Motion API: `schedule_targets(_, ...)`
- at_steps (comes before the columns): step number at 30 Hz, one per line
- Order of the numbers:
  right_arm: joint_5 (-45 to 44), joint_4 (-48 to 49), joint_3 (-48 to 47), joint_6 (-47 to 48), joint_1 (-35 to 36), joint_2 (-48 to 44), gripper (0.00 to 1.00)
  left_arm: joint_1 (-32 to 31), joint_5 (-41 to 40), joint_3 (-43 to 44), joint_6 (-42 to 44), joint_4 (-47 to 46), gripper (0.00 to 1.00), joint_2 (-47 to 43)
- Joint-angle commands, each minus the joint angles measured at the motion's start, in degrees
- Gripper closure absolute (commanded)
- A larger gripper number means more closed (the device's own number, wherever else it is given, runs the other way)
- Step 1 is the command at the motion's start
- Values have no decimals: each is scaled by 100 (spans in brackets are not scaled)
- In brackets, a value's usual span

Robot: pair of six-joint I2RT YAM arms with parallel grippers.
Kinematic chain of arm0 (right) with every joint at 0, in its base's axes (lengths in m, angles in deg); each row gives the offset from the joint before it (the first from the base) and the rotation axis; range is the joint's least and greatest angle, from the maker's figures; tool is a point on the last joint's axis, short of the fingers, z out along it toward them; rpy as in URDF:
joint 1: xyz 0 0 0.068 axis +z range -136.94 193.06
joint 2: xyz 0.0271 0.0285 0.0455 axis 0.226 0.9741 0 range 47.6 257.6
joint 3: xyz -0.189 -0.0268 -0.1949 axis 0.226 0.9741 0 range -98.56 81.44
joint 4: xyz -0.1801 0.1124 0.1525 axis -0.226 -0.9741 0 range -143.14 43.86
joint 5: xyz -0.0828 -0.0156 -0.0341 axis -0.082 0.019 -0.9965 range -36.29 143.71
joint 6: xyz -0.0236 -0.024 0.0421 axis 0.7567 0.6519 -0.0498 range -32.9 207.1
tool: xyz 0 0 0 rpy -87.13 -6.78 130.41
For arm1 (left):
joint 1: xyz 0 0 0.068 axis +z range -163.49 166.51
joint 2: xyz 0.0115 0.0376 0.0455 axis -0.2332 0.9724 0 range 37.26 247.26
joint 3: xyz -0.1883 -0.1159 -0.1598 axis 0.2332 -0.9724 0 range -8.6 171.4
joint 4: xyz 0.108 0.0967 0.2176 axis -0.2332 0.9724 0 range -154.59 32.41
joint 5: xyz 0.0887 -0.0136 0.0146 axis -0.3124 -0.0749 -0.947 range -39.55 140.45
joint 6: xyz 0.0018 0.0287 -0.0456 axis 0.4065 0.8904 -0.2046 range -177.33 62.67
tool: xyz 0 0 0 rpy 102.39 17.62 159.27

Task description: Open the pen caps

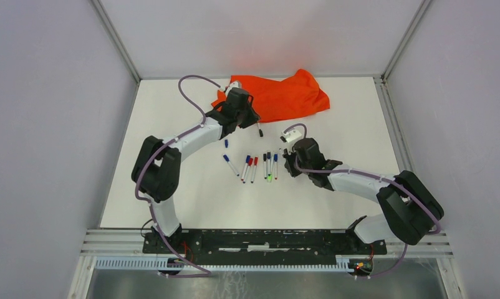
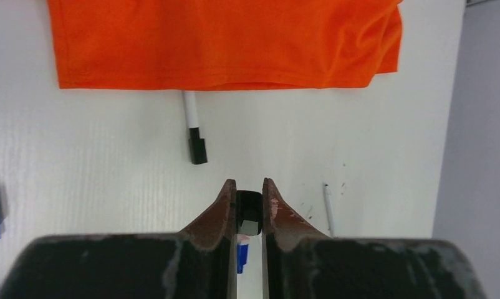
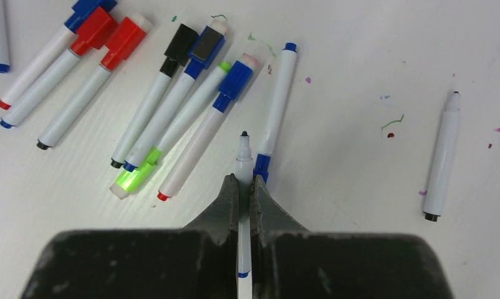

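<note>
Left wrist view first: the left claw (image 2: 249, 184) is pinched on a small black cap (image 2: 249, 212). The dark plastic is wedged between its two fingers, and no barrel shows in it. Past it, toward the far edge of the desk (image 1: 173, 187), a capped pen (image 2: 190, 118) lies with its barrel end at the hem of the orange cloth (image 2: 222, 43).

Over to the right wrist view: the right claw (image 3: 243, 179) is clamped tight on a white barrel (image 3: 244, 159), its black tip bare and pointing ahead. That one reads as opened.

Just in front, around the middle of the desk, sits the rest of the work. The pen caps (image 3: 236, 81) lie fanned out side by side on their barrels: two red caps (image 3: 95, 31), blues, a black one and a green cap (image 3: 132, 180). One more bare pen (image 3: 444, 159) lies well apart, toward the desk's right edge.

Now, how will these handle? The caps look light, stiff and smooth, probably a snug push-fit. I'd pinch a cap square across its middle and hold the barrel just below the cap, so the thin tube doesn't flex. Then pull straight along the pen. They're tiny, so an off-centre squeeze could squirt one out across the desk. With the pens lying this close together, a finger could easily nudge a neighbour.
</note>
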Motion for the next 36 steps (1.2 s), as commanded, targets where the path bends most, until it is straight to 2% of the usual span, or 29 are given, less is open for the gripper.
schedule_targets(1, -454, -188, -60, 133, 22, -192, 100, -82, -558, 256, 595, 618, 98, -27)
schedule_targets(8, -768, -373, -235, 266, -131, -210, 100, -54, -1285, 203, 1061, 1369, 98, -144)
schedule_targets(15, -818, -374, -295, 333, -443, -92, 100, 83, -1434, 182, 1254, 1847, 93, 40)
schedule_targets(31, -932, -89, -483, 697, -896, 630, 100, 128, -1465, 210, 1172, 1904, 84, 849)
schedule_targets(36, -1002, -29, -658, 841, -980, 883, 100, 175, -1468, 216, 1153, 1895, 77, 946)
